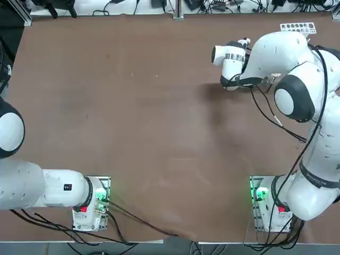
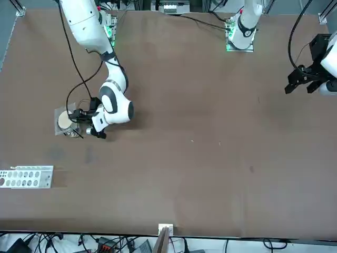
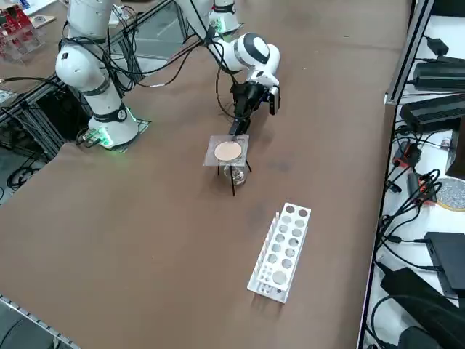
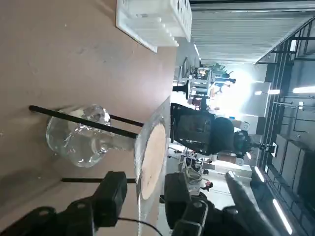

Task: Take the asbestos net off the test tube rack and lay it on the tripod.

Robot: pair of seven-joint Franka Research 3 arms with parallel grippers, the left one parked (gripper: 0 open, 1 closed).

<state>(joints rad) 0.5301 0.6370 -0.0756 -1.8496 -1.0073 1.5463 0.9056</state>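
Standing open at the right gripper [image 4: 142, 196], with one finger [image 4: 109, 199] on each side of the net [image 4: 162, 114] and nothing held. Resting on the tripod [image 3: 232, 182], in the case of the net, with disc [image 4: 153, 160] uppermost and flask [image 4: 81, 135] beneath. Located well apart from the rack [image 3: 283, 251], on the same table [image 3: 145, 240].

We note a clear glass flask [image 4: 81, 135] among black legs, its body rounded. Beyond the table [image 3: 145, 240], we see black boxes [image 3: 434, 115], tangled cables [image 3: 414, 211] and a round grey mesh disc with a yellowish rim [image 3: 451, 194].
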